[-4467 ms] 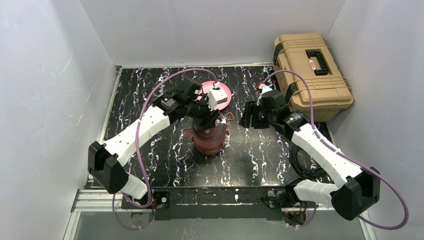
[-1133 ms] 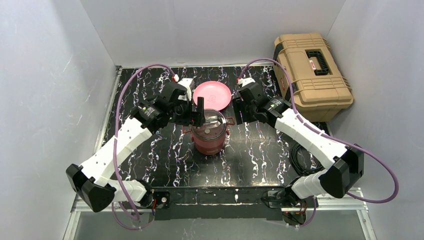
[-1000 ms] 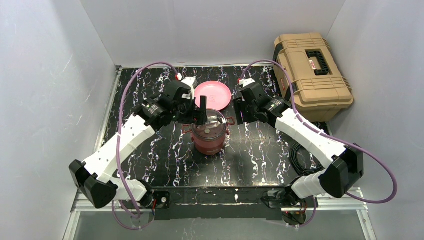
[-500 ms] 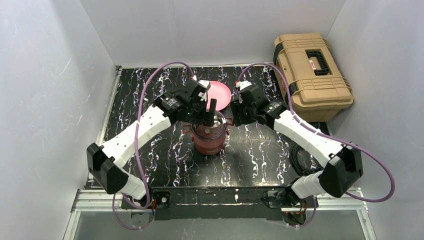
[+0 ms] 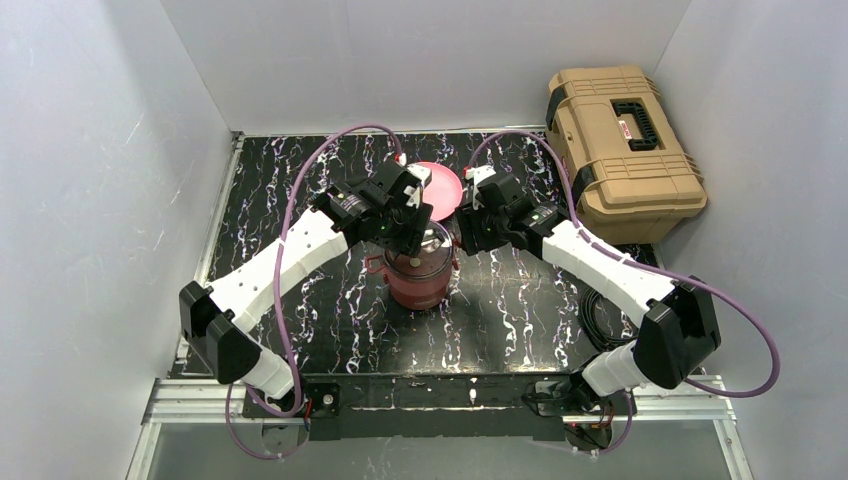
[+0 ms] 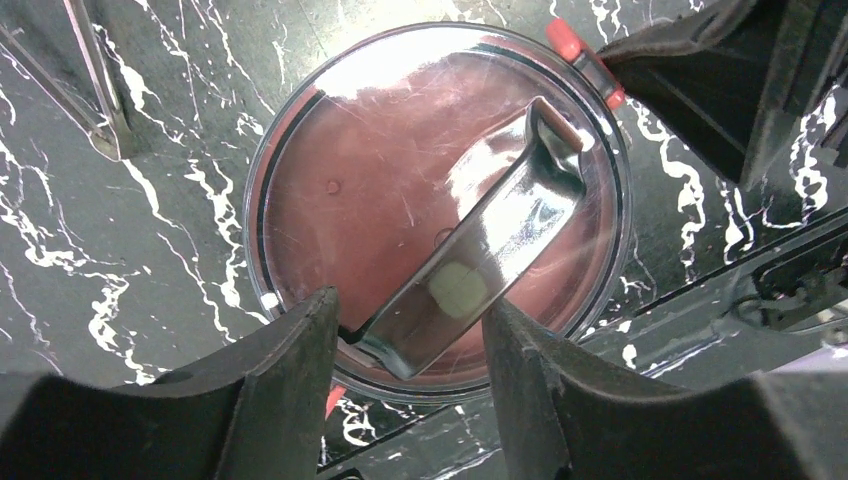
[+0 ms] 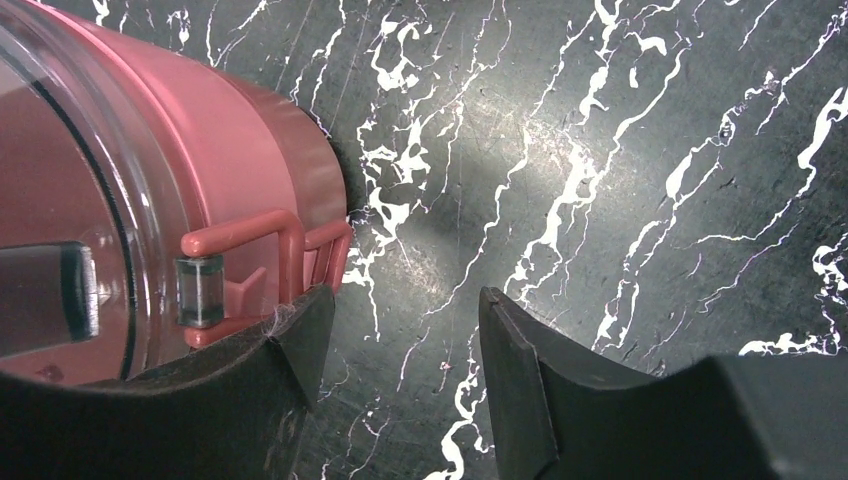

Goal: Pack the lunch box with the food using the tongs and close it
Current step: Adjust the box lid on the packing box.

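The maroon lunch box (image 5: 420, 282) stands stacked at mid-table, with its clear-rimmed top lid (image 6: 360, 190) on. My left gripper (image 6: 410, 300) hangs just above the lid. Its fingers are apart, one on each side of the near end of the dark handle (image 6: 505, 225), close to its edges. My right gripper (image 7: 405, 300) is open beside the box's right wall (image 7: 230, 150). Its left finger sits just under the maroon side latch (image 7: 265, 240), with only table between the fingers. The tongs (image 6: 100, 90) lie on the table behind the box. The food is hidden.
A pink plate (image 5: 447, 185) lies behind the lunch box, partly covered by the grippers. A large tan toolbox (image 5: 620, 150) stands at the back right. Black cables (image 5: 610, 330) lie coiled on the table near its right edge.
My left gripper has turned over the lid and its jaws are still apart round the handle. My right gripper has shifted slightly left toward the box's side latch.
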Robot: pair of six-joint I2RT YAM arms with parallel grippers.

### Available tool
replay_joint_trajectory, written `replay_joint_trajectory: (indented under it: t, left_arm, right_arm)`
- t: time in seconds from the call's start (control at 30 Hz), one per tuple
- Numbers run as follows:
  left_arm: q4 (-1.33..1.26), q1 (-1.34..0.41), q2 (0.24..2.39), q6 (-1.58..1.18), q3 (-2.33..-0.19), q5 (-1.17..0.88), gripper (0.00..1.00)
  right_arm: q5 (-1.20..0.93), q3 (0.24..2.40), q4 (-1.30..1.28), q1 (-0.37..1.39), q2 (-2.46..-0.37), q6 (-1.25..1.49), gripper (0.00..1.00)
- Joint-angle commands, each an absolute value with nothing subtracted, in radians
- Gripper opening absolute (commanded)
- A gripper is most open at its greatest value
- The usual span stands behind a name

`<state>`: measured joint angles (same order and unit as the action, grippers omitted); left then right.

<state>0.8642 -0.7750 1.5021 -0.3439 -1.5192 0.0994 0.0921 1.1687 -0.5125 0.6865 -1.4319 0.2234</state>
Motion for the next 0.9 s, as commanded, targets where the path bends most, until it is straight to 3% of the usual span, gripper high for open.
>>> replay_joint_trajectory:
  t: [0.0,0.17,0.37,0.57,0.87]
  left_arm:
    - [0.904,-0.776,1.523,-0.206,-1.536,0.109,0.48]
    - [0.926,-0.776,1.518,-0.043,-1.537,0.065,0.39]
    - [0.928,-0.776,1.458,-0.020,-1.549,0.042,0.66]
    - [0.903,-0.775,1.311,-0.077,-1.527,0.066,0.83]
    - [1.090,-0.739,1.222,-0.161,-1.416,0.119,0.94]
  right_arm:
    - [0.033,1.167,-0.469,0.692,-1.442,0.200,0.64]
    - [0.138,1.176,-0.528,0.692,-1.418,0.218,0.65]
    - [0.226,1.177,-0.586,0.680,-1.361,0.235,0.70]
    - [0.273,1.190,-0.632,0.666,-1.308,0.229,0.73]
    - [0.323,1.182,-0.650,0.658,-1.259,0.245,0.78]
